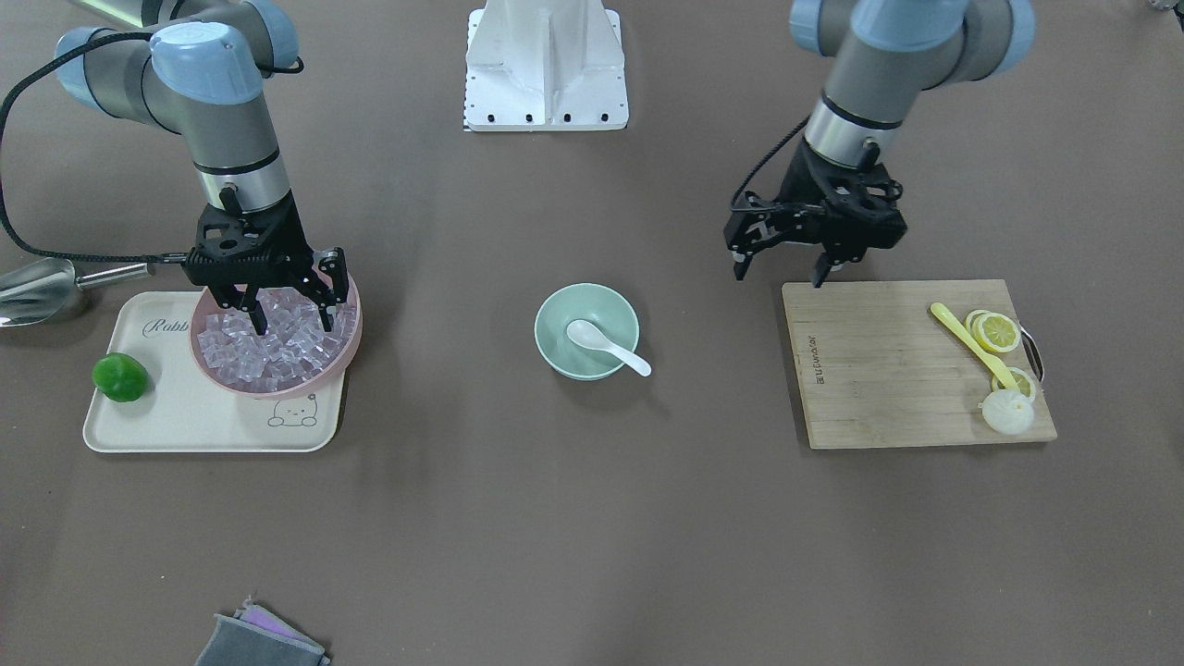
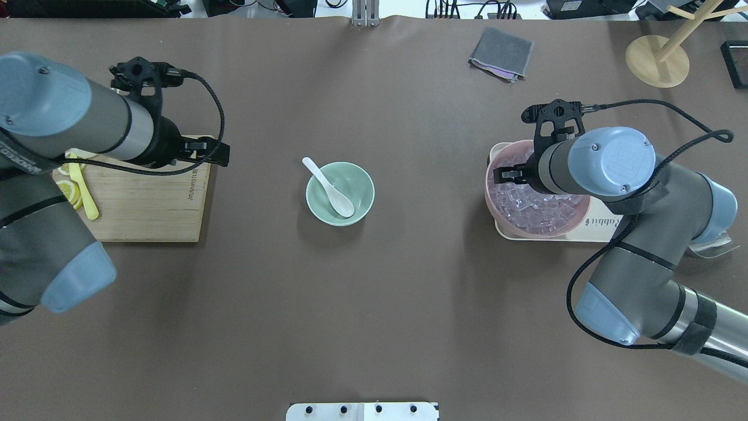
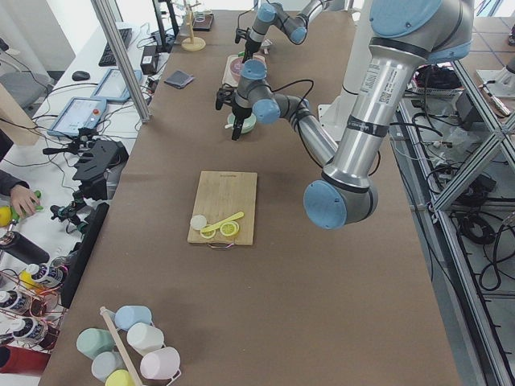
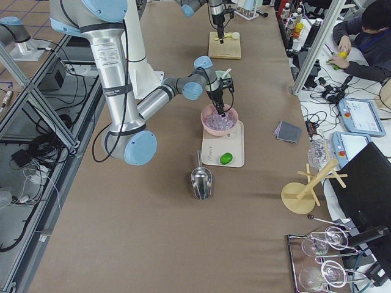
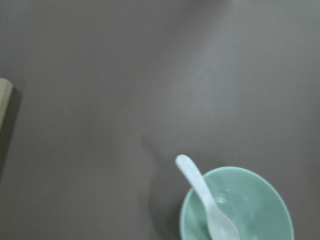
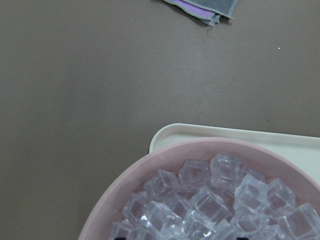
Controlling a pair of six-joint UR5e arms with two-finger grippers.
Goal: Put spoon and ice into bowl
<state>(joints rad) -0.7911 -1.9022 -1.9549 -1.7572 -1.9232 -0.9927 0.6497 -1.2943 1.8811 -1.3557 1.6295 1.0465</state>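
Observation:
The white spoon (image 1: 606,346) lies in the mint-green bowl (image 1: 555,310) at the table's middle, its handle resting over the rim. Both also show in the overhead view, spoon (image 2: 330,187) and bowl (image 2: 363,182), and in the left wrist view, spoon (image 5: 205,200) and bowl (image 5: 265,192). The ice (image 1: 277,350) is a heap of clear cubes in a pink bowl (image 1: 350,344). My right gripper (image 1: 291,322) is open with its fingertips above the cubes. My left gripper (image 1: 779,275) is open and empty, above the near corner of the cutting board (image 1: 879,388).
The pink bowl sits on a cream tray (image 1: 185,421) with a green lime (image 1: 120,376). A steel scoop (image 1: 37,289) lies beside the tray. The board holds a yellow spoon (image 1: 971,344) and lemon slices (image 1: 999,331). A grey cloth (image 1: 264,643) lies at the table's edge.

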